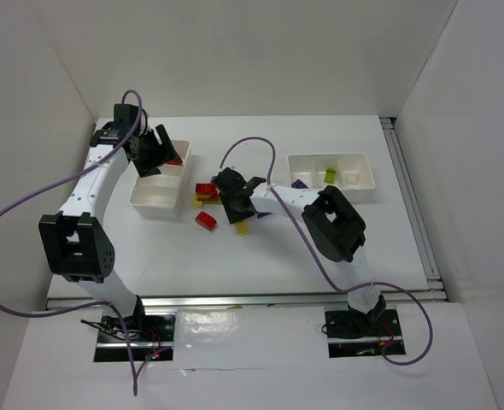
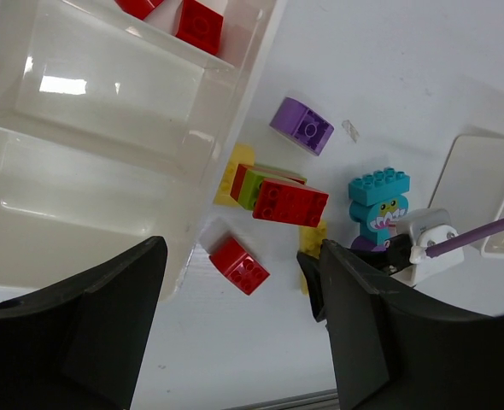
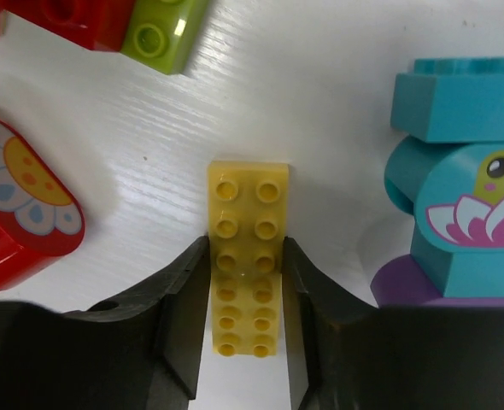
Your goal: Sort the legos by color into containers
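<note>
My right gripper (image 3: 245, 248) is shut on a flat yellow brick (image 3: 246, 205) that lies on the table, one jaw pressed against each long side. From above, this gripper (image 1: 237, 213) is low over the loose pile of legos. Beside it are a cyan figure brick (image 3: 465, 196) on a purple piece, a red flower brick (image 3: 21, 213) and a lime green brick (image 3: 162, 30). My left gripper (image 2: 237, 256) hangs open and empty by the left container (image 1: 161, 198), which holds red bricks (image 2: 199, 24). The right container (image 1: 363, 160) holds a purple brick (image 1: 299, 183) and a lime green brick (image 1: 330, 175).
A small red brick (image 2: 239, 265), a long red brick (image 2: 290, 202) stacked on lime green, and a purple brick (image 2: 301, 125) lie between the containers. A purple cable (image 1: 252, 145) arches over the pile. White walls enclose the table on three sides.
</note>
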`<control>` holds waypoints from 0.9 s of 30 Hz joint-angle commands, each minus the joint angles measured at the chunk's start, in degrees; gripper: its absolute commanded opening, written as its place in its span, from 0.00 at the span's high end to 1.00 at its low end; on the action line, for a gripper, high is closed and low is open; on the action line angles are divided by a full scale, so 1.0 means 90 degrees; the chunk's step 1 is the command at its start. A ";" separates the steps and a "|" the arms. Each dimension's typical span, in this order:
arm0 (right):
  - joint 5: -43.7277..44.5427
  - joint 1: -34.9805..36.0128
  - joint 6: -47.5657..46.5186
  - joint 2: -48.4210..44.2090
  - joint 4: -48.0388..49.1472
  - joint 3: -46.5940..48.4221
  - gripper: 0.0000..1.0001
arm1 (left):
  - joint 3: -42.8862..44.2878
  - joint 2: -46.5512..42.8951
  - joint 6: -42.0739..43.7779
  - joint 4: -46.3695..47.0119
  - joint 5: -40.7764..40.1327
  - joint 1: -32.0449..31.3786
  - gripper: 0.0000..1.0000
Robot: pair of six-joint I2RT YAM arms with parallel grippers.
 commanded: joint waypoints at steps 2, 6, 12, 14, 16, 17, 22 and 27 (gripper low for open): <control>0.0081 0.0036 0.0135 -0.0429 -0.0031 -0.0251 0.79 | 0.0161 -0.0340 -0.0084 0.0057 -0.0072 -0.0077 0.17; 0.0140 0.0036 0.0058 -0.0906 -0.0031 0.0089 0.80 | 0.0103 -0.0418 -0.0084 0.0057 -0.0013 -0.0077 0.17; 0.0773 -0.0334 0.0213 -0.1571 -0.0411 0.0870 0.80 | -0.0092 -0.0536 -0.0084 0.0057 0.0114 -0.0077 0.17; 0.0911 -0.0714 0.0398 -0.1767 -0.0499 0.0940 0.80 | -0.0092 -0.0536 -0.0084 0.0057 0.0114 -0.0077 0.17; 0.1192 -0.1094 0.0457 -0.2001 -0.0654 0.1076 0.80 | -0.0034 -0.0478 -0.0084 0.0057 0.0114 -0.0077 0.17; 0.1301 -0.1232 0.0457 -0.2002 -0.0762 0.1174 0.80 | -0.0034 -0.0477 -0.0084 0.0057 0.0114 -0.0077 0.17; 0.1770 -0.2071 0.0710 -0.1914 -0.1368 0.1614 0.80 | 0.0093 -0.0360 -0.0084 0.0057 0.0250 -0.0204 0.17; 0.1419 -0.2551 0.0935 -0.1778 -0.1436 0.1477 0.79 | 0.0152 -0.0301 -0.0026 0.0057 0.0250 -0.0428 0.17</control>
